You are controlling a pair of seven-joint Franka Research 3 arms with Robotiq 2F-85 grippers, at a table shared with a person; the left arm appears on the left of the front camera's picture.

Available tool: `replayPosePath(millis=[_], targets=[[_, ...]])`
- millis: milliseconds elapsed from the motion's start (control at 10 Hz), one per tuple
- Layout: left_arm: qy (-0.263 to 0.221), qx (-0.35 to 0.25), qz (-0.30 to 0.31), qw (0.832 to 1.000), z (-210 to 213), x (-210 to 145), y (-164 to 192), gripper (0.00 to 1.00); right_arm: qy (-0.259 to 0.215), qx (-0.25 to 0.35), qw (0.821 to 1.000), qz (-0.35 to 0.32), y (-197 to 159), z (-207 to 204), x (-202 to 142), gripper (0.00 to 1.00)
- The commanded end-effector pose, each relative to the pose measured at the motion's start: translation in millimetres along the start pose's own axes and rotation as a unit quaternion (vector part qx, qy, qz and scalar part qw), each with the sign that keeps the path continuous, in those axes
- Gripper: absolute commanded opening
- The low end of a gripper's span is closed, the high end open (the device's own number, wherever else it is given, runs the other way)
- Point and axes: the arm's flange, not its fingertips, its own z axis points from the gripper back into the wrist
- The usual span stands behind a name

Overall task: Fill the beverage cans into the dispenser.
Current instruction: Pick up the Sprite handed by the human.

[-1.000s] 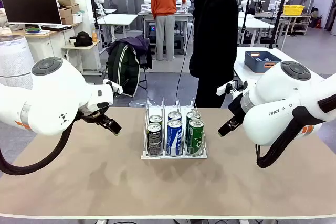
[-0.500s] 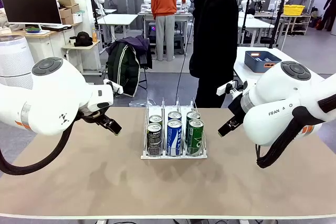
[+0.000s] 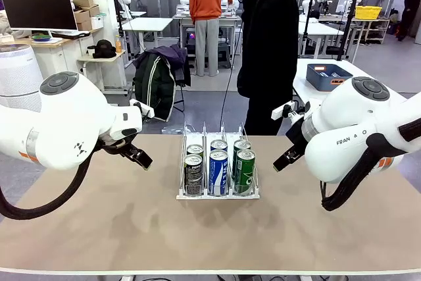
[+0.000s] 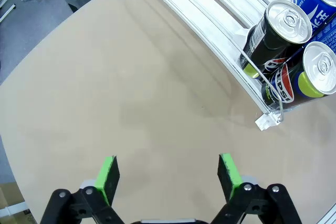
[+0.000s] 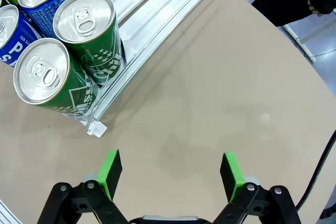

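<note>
Six beverage cans (image 3: 218,172) in the dispenser (image 3: 217,196).
We see left gripper (image 4: 168,169) and right gripper (image 5: 170,169) flanking it, fingers apart, empty.

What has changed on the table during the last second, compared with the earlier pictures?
Nothing visibly changed. The left gripper and the right gripper stay open and empty, one on each side of the dispenser. The six beverage cans stand two to a lane, as before.
</note>
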Motion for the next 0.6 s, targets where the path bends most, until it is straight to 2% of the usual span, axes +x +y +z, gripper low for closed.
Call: replayPosePath(millis=[0, 200, 400, 500], targets=[[0.000, 0.000, 0.002, 1.000, 0.0, -0.4, 1.2, 1.00, 0.000, 0.000, 1.000, 0.000, -0.1, 0.0, 0.0, 1.00], [0.000, 0.000, 0.000, 1.000, 0.0, 0.0, 0.0, 1.00, 0.000, 0.000, 1.000, 0.000, 0.0, 0.0, 0.0, 1.00], [0.026, -0.088, -0.025, 0.995, 12.5, -4.0, 3.6, 1.00, 0.045, 0.051, 0.997, -0.027, -10.2, 7.9, 7.8, 1.00], [0.034, -0.124, -0.045, 0.991, 21.2, -3.7, 15.6, 1.00, 0.052, 0.067, 0.996, -0.027, -20.0, 15.2, 18.9, 1.00]])
